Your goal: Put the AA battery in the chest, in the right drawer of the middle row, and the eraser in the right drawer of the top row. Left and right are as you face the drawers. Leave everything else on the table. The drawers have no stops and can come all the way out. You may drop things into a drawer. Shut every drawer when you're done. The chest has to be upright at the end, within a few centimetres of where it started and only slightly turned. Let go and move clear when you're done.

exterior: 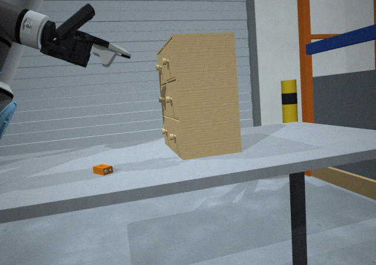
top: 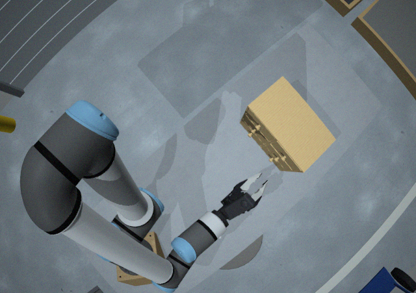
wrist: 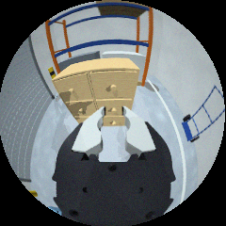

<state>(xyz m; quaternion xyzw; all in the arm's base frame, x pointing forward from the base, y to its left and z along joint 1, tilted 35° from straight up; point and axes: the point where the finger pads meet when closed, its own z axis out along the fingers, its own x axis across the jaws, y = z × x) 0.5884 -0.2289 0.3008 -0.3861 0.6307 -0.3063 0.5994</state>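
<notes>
The wooden chest (top: pixel 292 125) (exterior: pixel 209 95) (wrist: pixel 99 68) stands upright on the table, its drawers looking shut. The right top drawer (exterior: pixel 171 73) (wrist: pixel 123 91) and the right middle drawer (exterior: pixel 173 108) (wrist: pixel 124 103) each have a round knob. My gripper (top: pixel 264 177) (exterior: pixel 127 56) (wrist: pixel 113 106) is partly open and empty, its jaws a narrow gap apart. It is in the air in front of the chest's right side, at about top-drawer height, touching nothing. I see neither the AA battery nor the eraser in any view; whether they are in drawers cannot be seen.
An orange block (exterior: pixel 101 168) with two silver studs lies on the table (exterior: pixel 157 187) in front of the chest, near the edge. Behind the chest in the wrist view stands an orange and blue rack (wrist: pixel 101 43).
</notes>
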